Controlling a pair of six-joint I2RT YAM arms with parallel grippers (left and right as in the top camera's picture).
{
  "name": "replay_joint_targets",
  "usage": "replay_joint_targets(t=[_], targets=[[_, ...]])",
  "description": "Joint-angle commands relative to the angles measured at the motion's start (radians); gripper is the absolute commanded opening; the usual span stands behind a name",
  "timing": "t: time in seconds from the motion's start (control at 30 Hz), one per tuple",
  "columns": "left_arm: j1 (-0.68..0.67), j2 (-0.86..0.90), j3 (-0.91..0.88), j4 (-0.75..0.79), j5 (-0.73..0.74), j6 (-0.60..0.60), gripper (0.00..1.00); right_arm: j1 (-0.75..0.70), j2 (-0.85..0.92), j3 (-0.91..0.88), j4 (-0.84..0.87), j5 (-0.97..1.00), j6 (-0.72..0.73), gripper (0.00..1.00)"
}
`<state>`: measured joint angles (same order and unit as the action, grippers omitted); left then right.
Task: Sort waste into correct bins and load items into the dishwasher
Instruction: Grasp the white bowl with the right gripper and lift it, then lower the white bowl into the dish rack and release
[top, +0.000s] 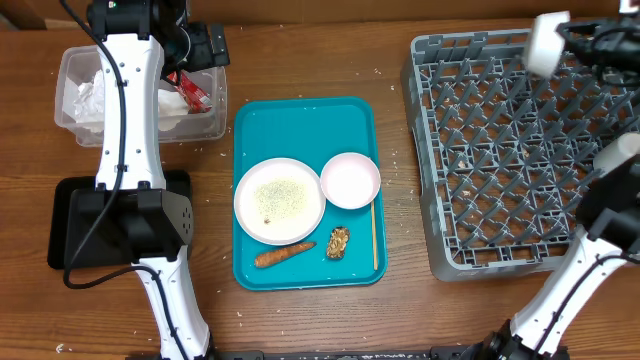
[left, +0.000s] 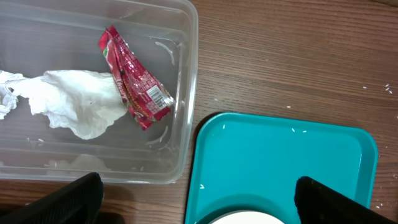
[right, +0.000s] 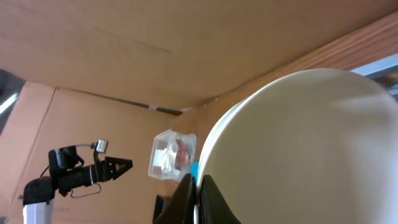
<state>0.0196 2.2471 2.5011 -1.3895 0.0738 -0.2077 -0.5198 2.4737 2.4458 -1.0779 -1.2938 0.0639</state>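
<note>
Done: napkins (left: 74, 102), wrapper (left: 134, 78) in tub (left: 186, 74). My left fingers (left: 74, 199) wide, empty, above tub edge and teal tray (left: 280, 155). My right fingers (right: 214, 202) pinch cup (top: 545, 42) rim, over rack (top: 500, 170) far edge, not yet set down. Left on tray: plate (top: 280, 200), bowl (top: 350, 180), chopstick (top: 375, 235), carrot (top: 285, 256), lump (top: 338, 242). I judge under half done.
</note>
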Motion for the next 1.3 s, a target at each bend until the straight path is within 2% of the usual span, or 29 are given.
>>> replay_joint_targets(t=[0.0,0.17,0.4,0.57,0.63,0.83,0.93,1.07,1.13,1.27], targets=[[-0.007,0.001,0.014,0.003,-0.003,-0.01,1.0,0.01,0.029,0.001,0.029,-0.048,0.026,0.04],[-0.007,0.001,0.014,0.003,-0.003,-0.01,1.0,-0.005,0.053,0.001,0.039,0.117,0.159,0.04],[-0.007,0.001,0.014,0.003,-0.003,-0.01,1.0,-0.061,0.048,0.003,0.032,0.161,0.177,0.05],[-0.007,0.001,0.014,0.003,-0.003,-0.01,1.0,-0.104,0.021,0.003,0.018,0.222,0.203,0.2],[-0.007,0.001,0.014,0.003,-0.003,-0.01,1.0,-0.119,0.001,0.003,0.002,0.27,0.203,0.22],[-0.007,0.001,0.014,0.003,-0.003,-0.01,1.0,-0.154,-0.146,0.003,-0.083,0.612,0.253,0.26],[-0.007,0.001,0.014,0.003,-0.003,-0.01,1.0,-0.154,-0.235,0.003,-0.127,0.789,0.269,0.31],[-0.007,0.001,0.014,0.003,-0.003,-0.01,1.0,-0.121,-0.329,0.003,-0.163,0.927,0.274,0.38],[-0.007,0.001,0.014,0.003,-0.003,-0.01,1.0,-0.083,-0.351,0.003,-0.172,0.954,0.23,0.5],[-0.007,0.001,0.014,0.003,-0.003,-0.01,1.0,0.013,-0.335,-0.002,-0.204,1.052,0.193,0.49]])
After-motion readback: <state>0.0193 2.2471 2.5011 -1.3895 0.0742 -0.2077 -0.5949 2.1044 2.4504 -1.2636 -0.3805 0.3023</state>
